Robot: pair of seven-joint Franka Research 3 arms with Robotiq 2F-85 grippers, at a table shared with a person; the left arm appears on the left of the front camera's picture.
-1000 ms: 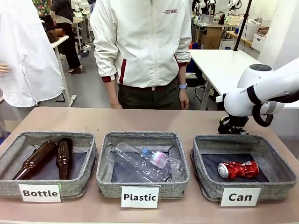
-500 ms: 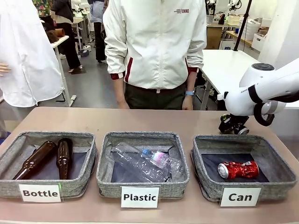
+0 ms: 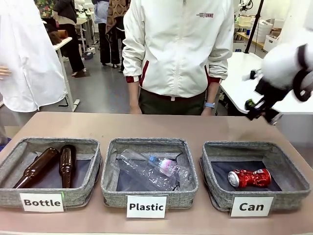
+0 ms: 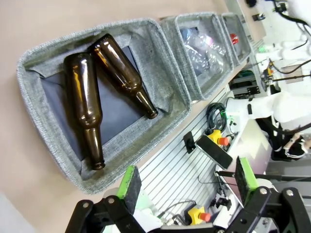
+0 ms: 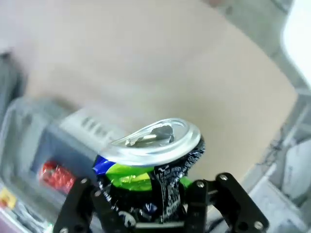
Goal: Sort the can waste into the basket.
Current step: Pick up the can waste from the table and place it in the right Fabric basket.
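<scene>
Three white cards are read: "Bottle", "Plastic", "Can". One crushed black can [image 5: 148,179], green-yellow marked with a dented silver top, is clamped between the right gripper's [image 5: 146,213] closed fingers. Beyond them, the red can [image 3: 249,177] is seen lying in the grey fabric basket [image 3: 288,188]. The left gripper's [image 4: 187,182] fingers are spread wide, empty.

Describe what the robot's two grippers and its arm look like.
The left gripper has black metal fingers with bright green pads. The right gripper has black linkage fingers with silver bolts. The right arm has a glossy white shell with black joint rings.
</scene>
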